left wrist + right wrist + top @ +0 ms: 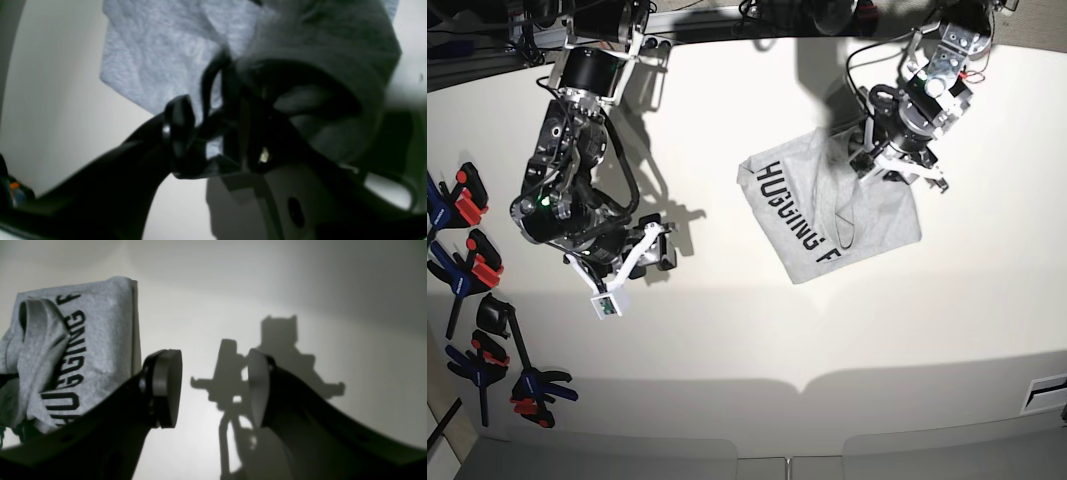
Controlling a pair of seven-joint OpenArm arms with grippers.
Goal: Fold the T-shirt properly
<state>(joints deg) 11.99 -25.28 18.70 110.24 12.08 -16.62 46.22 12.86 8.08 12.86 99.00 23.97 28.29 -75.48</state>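
The light grey T-shirt (867, 215) lies partly folded on the white table (727, 340), with black lettering (792, 225) showing on its left part. A raised fold runs up to my left gripper (872, 160) at the shirt's far edge. In the left wrist view the left gripper (210, 103) stands with its jaws apart; cloth (333, 50) drapes over one finger, while flat shirt (156, 56) shows through the gap. My right gripper (215, 386) is open and empty, with the T-shirt (100, 340) off to its left. In the base view the right gripper (652, 245) hovers over bare table, left of the shirt.
Several black clamps with red and blue handles (472, 265) lie along the table's left edge. Cables and mounts (757, 15) line the far edge. A seam (802, 385) crosses the near part of the table.
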